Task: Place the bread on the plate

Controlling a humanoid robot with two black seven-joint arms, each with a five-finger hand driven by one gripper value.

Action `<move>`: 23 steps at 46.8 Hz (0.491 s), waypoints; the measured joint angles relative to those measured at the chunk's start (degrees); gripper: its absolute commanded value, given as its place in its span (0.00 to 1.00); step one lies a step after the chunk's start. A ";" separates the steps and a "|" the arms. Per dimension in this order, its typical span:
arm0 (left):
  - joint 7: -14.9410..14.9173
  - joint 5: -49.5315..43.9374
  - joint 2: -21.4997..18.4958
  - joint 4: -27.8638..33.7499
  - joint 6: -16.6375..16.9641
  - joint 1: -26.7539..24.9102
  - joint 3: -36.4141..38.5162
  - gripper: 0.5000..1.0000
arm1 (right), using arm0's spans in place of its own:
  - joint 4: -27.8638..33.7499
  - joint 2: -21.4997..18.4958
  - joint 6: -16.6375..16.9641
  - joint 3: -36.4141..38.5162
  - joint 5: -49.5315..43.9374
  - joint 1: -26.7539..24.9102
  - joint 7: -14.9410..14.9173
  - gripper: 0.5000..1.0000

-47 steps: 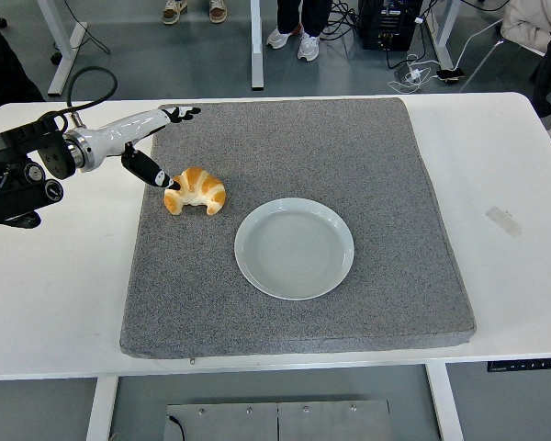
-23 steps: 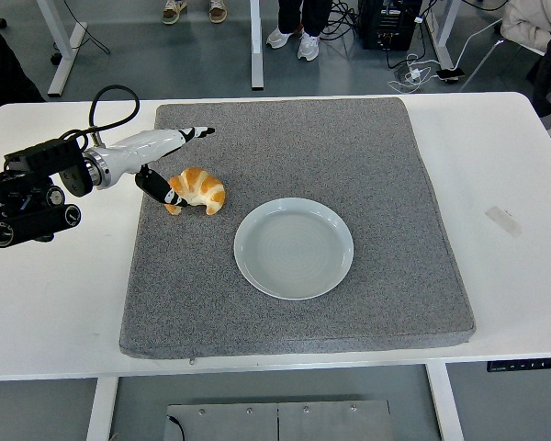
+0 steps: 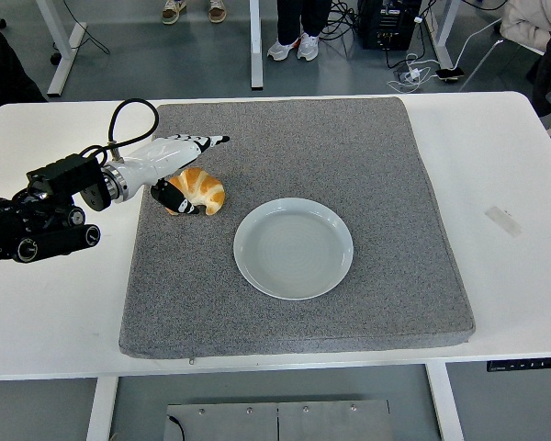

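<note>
A golden croissant (image 3: 202, 190) lies on the left part of the grey mat (image 3: 349, 147), a short way up and left of the pale round plate (image 3: 248, 276). Nothing lies on the plate. My left hand (image 3: 202, 175) reaches in from the left edge and straddles the croissant. Its white, black-tipped fingers (image 3: 207, 141) stretch out over the far side. The black thumb (image 3: 176, 203) rests against the near left end. The hand is open and the bread still lies on the mat. My right arm is out of view.
The mat covers the middle of the white table (image 3: 514, 165). A strip of tape (image 3: 503, 220) lies on the table at the right. Beyond the far edge are people's feet (image 3: 296, 41), table legs and cables on the floor.
My left arm has moved right and down. The fingers now reach over the croissant and the thumb has slid in against its near side. The croissant and plate have not moved.
</note>
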State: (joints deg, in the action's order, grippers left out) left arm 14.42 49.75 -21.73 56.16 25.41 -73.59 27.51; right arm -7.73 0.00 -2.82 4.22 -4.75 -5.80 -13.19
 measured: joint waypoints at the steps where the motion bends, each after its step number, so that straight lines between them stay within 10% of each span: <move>1: 0.00 0.00 0.14 -0.16 0.40 0.20 0.00 0.97 | 0.00 0.00 0.00 0.00 0.00 -0.01 0.01 1.00; 23: -0.01 0.01 2.76 -3.59 4.30 1.78 1.84 0.97 | 0.00 0.00 0.01 0.00 0.00 0.00 0.01 1.00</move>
State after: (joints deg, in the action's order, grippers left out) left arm 14.41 49.76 -18.97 52.57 29.71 -71.81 29.36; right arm -7.73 0.00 -2.81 4.22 -4.75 -5.80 -13.18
